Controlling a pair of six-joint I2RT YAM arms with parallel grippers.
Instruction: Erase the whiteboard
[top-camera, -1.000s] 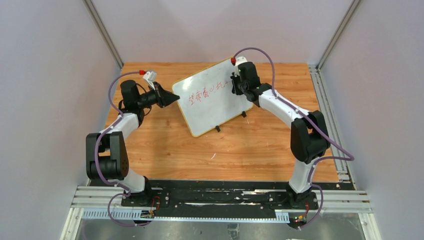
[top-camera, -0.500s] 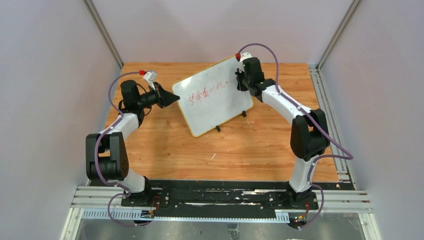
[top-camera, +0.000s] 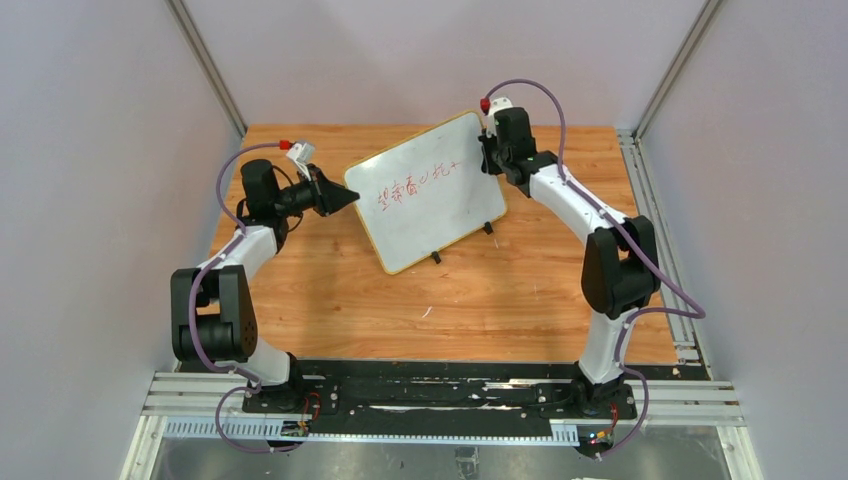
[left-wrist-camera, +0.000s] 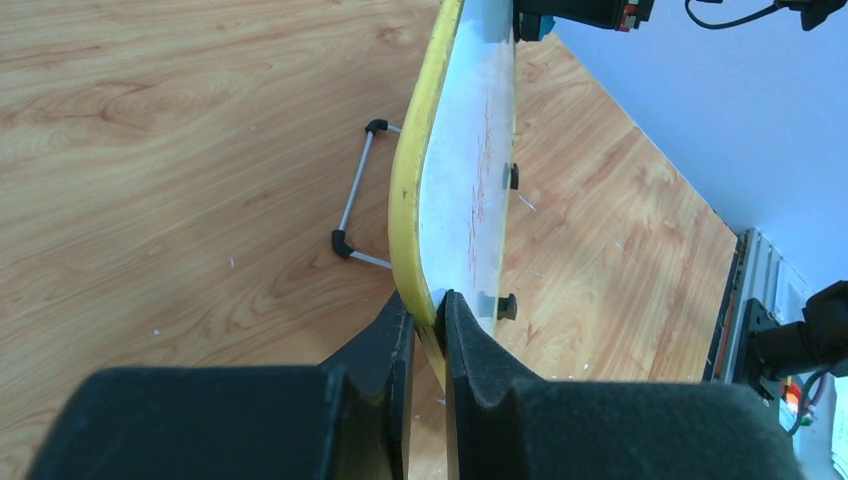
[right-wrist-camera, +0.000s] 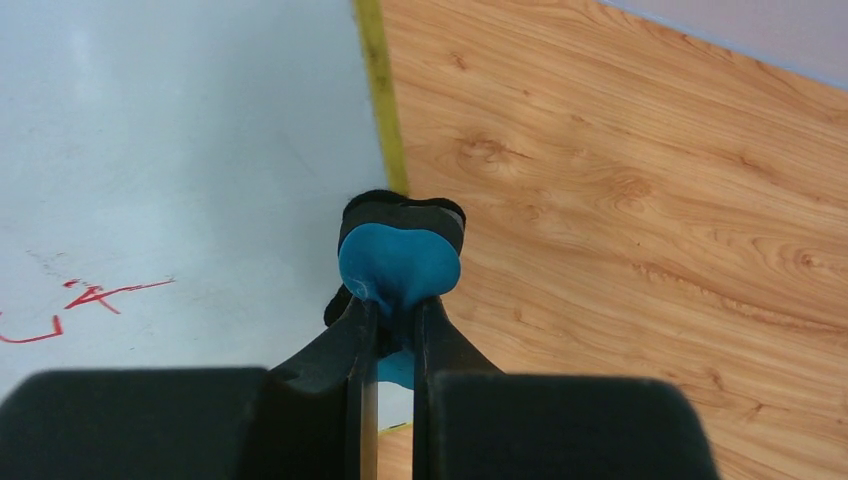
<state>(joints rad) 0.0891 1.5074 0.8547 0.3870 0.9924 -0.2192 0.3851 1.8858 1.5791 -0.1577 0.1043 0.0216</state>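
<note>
A small whiteboard (top-camera: 425, 190) stands propped at a slant toward the far edge of the wooden worktop (top-camera: 400, 300), roughly midway between its left and right edges. A line of red handwriting (top-camera: 415, 185) runs across its upper half. The left pincer (left-wrist-camera: 428, 320) is clenched on the board's yellow frame (left-wrist-camera: 410, 190) at its left corner, steadying it on the wire stand (left-wrist-camera: 355, 195) behind. The right pincer (right-wrist-camera: 395, 320) grips a blue eraser (right-wrist-camera: 400, 262), now at the board's far right edge, with the nearest red strokes just to its left.

The wipe looks already under way. A clean job would likely need the eraser's pad laid flat on the white surface. It would then be drawn along the line of writing toward the left pincer in overlapping passes. Pressure should be even but light, since a hard push could tip the slanted board back or twist it out of the left pincer's hold.
</note>
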